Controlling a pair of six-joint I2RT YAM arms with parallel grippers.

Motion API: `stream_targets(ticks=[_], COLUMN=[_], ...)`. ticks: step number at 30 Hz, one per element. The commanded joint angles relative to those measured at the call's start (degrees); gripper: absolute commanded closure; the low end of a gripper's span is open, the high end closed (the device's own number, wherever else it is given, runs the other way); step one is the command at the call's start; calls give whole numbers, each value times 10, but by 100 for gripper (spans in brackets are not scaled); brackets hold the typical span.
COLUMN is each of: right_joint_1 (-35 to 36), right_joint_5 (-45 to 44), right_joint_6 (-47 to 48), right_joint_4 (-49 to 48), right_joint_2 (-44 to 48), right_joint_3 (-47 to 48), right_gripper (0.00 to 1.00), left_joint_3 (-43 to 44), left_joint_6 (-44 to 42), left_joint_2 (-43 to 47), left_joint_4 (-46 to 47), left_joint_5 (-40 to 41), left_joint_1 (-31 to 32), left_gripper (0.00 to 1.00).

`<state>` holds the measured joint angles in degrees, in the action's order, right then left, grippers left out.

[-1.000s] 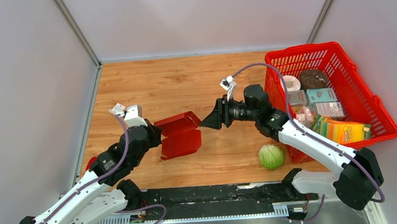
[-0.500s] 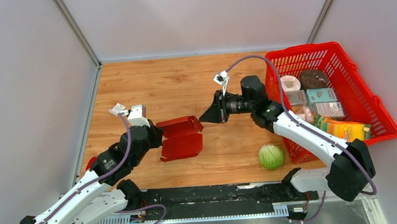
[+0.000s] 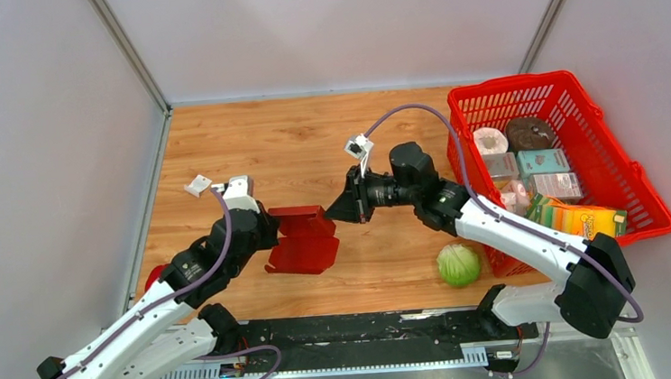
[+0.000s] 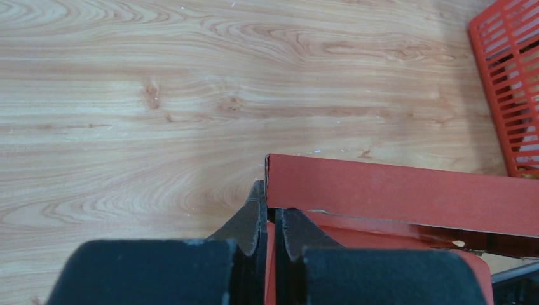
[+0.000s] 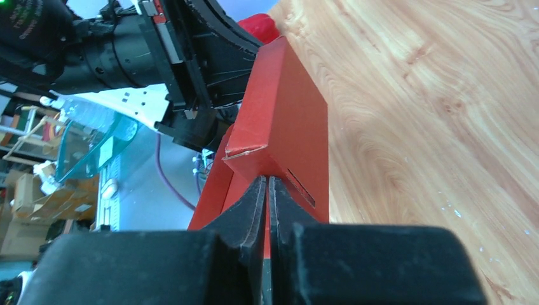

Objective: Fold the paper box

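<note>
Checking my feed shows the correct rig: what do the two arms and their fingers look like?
The left arm and right arm match: white lower links, black joints and wrists. A purple cable loops along each, ending at a small white block above the wrist. The fingers are matte black, tapering to thin tips.

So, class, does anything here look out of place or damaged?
The cabbage lies on the table outside the basket that holds the other groceries. The paper box has a frayed whitish corner edge.
</note>
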<state>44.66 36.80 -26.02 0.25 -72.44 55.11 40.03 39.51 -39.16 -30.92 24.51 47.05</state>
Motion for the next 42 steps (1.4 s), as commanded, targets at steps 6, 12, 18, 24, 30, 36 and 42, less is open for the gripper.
stream_targets(ticks=[6,12,18,24,30,36,42], right_joint_1=[23,27,33,66,87,114,130], right_joint_5=[-53,-21,-19,-164,-284,-396,-473], right_joint_6=[31,80,96,119,119,141,152], right_joint_4=[-14,-24,-34,-12,-20,-16,-28], right_joint_2=[-19,-20,-10,-17,-38,-54,-56], right_joint_3=[11,-4,-16,-11,-13,-11,-21], right_gripper=[89,69,64,62,60,63,67], left_joint_3=[20,21,32,46,79,80,77], left_joint_6=[8,6,2,22,36,53,54], left_joint_2=[4,3,-1,-21,-72,-83,-84], left_joint_4=[30,21,0,-32,-84,-89,-89], left_joint_5=[-34,-34,-27,-19,-5,-7,-10], left_joint_1=[2,2,2,2,2,2,2], left_gripper=[100,100,100,100,100,100,100])
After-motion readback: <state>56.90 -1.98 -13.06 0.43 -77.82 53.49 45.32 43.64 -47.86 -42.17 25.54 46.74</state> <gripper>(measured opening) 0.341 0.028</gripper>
